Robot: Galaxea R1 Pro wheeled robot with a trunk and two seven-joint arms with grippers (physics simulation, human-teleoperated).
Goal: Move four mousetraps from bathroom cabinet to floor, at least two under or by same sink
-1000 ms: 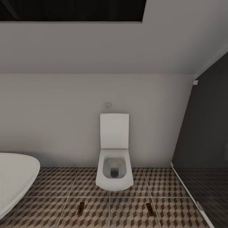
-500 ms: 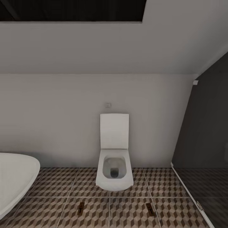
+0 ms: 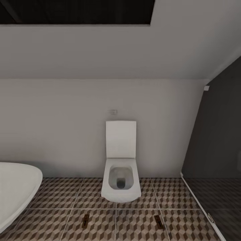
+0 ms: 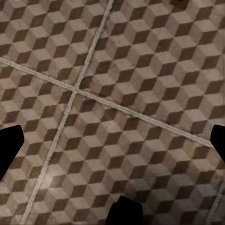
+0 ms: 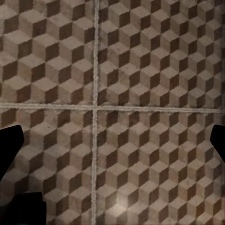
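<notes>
The bathroom floor of large square tiles printed with small brown, tan and cream cubes looks matt and slightly worn, with pale, gritty grout lines that show rough in the left wrist view and the right wrist view. The white rectangular toilet with its raised flat lid has a smooth, softly glossy ceramic look, as does the rim of the white oval bathtub. Two small flat brown mousetraps look like dull wood with dark metal parts. The pale wall is flat, smooth and matt; the dark grey panel beside it is smooth, see-through glass.
</notes>
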